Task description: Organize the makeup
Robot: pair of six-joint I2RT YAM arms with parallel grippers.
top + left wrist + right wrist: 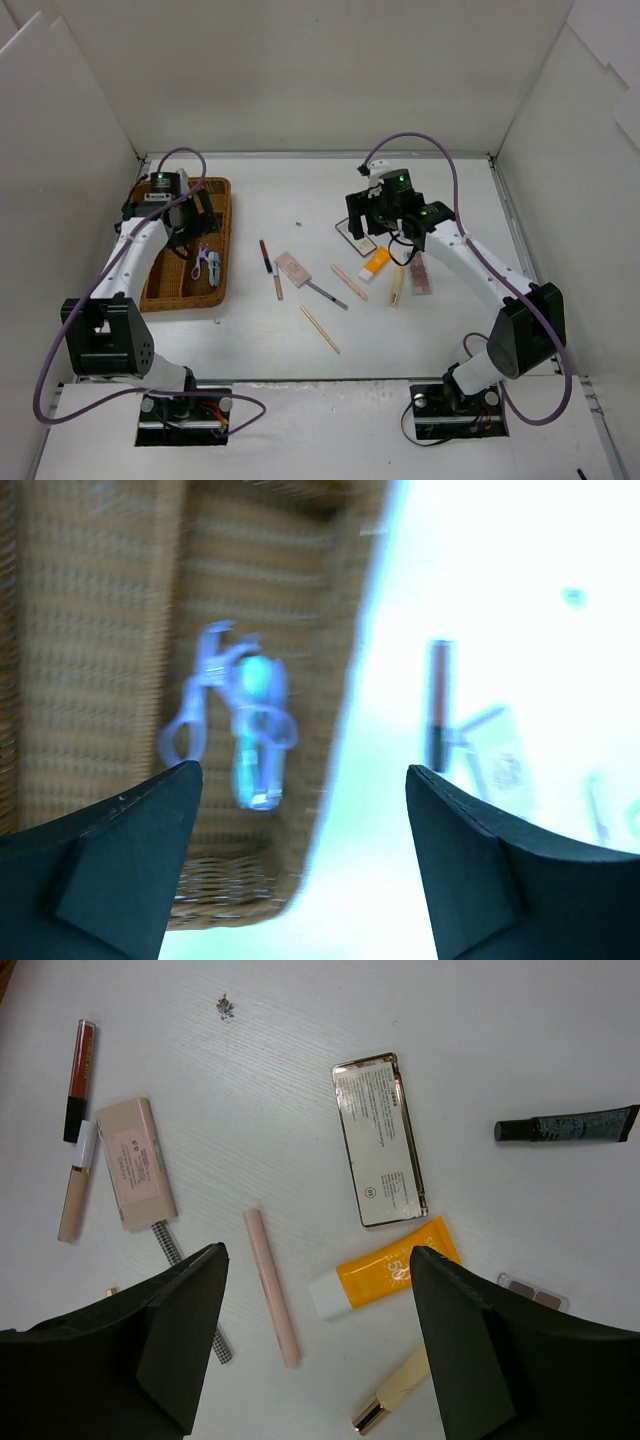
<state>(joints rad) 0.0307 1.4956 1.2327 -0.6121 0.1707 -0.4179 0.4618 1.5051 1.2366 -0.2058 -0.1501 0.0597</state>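
My left gripper (197, 228) hovers open and empty over the wicker tray's (222, 215) right part; its view (305, 810) is blurred. A purple curler (210, 695) and a blue item (258, 730) lie in the tray. My right gripper (318, 1290) is open and empty above an orange tube (385, 1272) and a pink stick (271, 1285). A black-edged mirror (378, 1140), pink compact (136, 1163), red lip pencil (78, 1078), cream tube (395, 1392) and black tube (566, 1125) lie around. The brown palette (420, 273) and a wooden stick (320, 328) lie on the table.
White walls enclose the table on three sides. The tray (90, 600) sits at the left. A checked-handle brush (170, 1245) and a pale concealer stick (77, 1182) lie by the compact. A small dark speck (224, 1004) lies on the table.
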